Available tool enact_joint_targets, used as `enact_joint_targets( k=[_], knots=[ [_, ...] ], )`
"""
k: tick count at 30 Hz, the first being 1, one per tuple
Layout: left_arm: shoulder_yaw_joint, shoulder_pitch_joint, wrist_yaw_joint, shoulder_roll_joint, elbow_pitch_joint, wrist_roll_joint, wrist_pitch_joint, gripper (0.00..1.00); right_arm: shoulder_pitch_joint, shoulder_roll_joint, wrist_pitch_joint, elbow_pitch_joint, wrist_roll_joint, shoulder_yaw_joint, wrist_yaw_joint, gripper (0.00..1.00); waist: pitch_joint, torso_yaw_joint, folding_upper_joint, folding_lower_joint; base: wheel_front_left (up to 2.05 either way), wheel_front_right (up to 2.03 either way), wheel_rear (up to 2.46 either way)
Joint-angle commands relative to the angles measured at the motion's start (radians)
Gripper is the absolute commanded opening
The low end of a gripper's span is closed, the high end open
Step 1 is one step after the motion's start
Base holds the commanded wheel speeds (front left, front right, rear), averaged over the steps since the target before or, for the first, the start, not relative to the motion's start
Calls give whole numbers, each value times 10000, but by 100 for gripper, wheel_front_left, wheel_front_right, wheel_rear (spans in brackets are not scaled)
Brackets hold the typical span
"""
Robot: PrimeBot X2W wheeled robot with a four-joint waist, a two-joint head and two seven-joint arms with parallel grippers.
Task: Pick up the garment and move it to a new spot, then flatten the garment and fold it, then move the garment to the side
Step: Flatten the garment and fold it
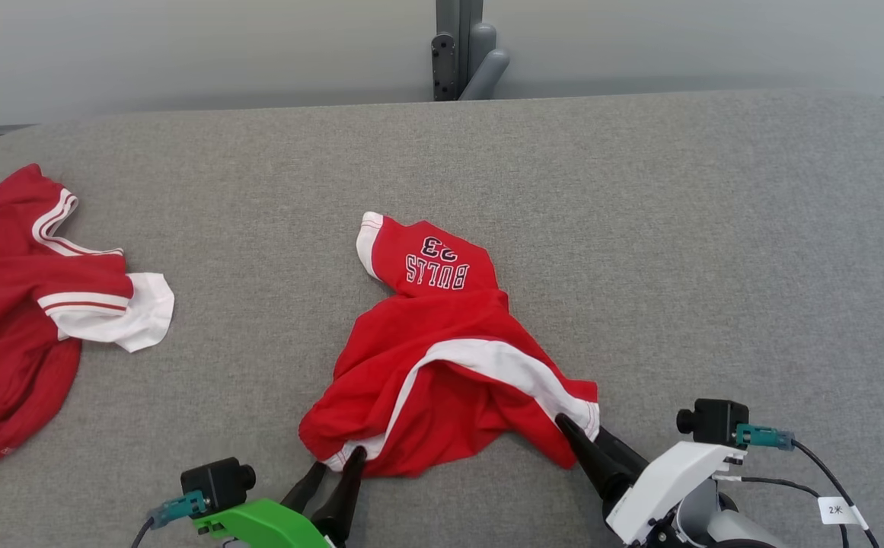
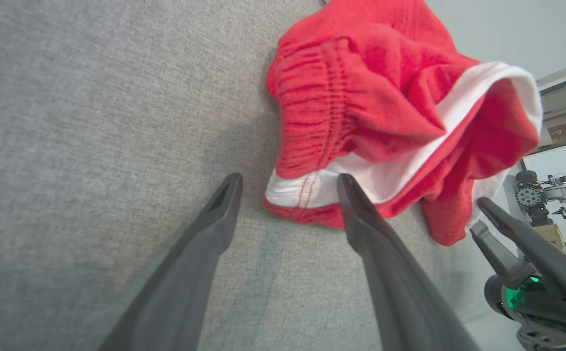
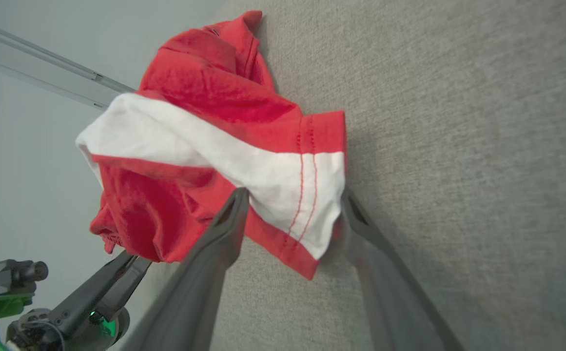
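Left gripper moves with jaws spread at the gray table's near edge, one fingertip at the white seam of the red shorts. The right gripper, also spread and clasping nothing, straddles their white-striped hem corner. The crumpled shorts lie midway across the table, their long axis running front to back and the "BULLS 23" leg pointing to its far side. The table's right half is bare. A second red garment lies at its left end, well apart.

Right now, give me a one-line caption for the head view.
Both open, left gripper and right gripper are at the near corners of the red shorts on the grey table.
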Motion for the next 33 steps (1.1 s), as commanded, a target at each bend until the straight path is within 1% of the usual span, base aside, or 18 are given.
enact_joint_targets(
  k=[1,2,5,8,9,10,11,14,21,25,26,33],
  knots=[
    [-39,-155,-38,0,39,-152,-86,100,-118,-32,-38,37,92,59,0,84,1,-18,0,0,0,0,0],
    [-90,-186,-42,0,61,-186,-94,100,-138,-38,-57,36,108,98,0,83,4,-32,0,0,0,0,0],
    [-225,-303,-50,48,74,-261,-187,100,-179,-89,-109,25,159,208,0,67,28,-75,0,0,0,0,0],
    [-545,-340,-47,157,-62,-459,-134,100,-186,-145,-141,11,226,314,0,35,40,-117,0,0,0,0,0],
    [-635,-326,-48,214,-116,-566,-100,54,-185,-169,-152,-12,246,355,0,22,45,-129,0,0,0,0,0],
    [-772,-318,-49,306,-215,-634,-81,29,-194,-205,-199,-65,235,395,0,0,49,-137,0,0,0,0,0],
    [-832,-300,-49,379,-297,-724,-102,0,-187,-250,-220,-116,276,409,0,0,54,-140,0,0,0,0,0],
    [-1081,-201,-51,611,-640,-969,-58,0,-70,-475,-251,-507,466,448,0,0,59,-121,0,0,0,0,0],
    [-1127,112,-52,1235,-1829,-1462,80,0,377,-1654,-78,-1878,944,216,0,0,-3,-117,0,0,0,0,0],
    [-1117,433,-51,1669,-3151,-1918,466,0,709,-2457,-19,-2996,1324,-164,0,0,-71,-187,0,0,0,0,0],
    [-1117,433,-51,1669,-3151,-1918,466,0,709,-2457,-19,-2996,1324,-164,0,0,-71,-187,0,0,0,0,0],
    [-986,1024,12,2592,-5955,-2739,1445,0,1384,-4096,227,-5292,2152,-1231,0,0,-87,-375,0,0,0,0,0]
  ],
)
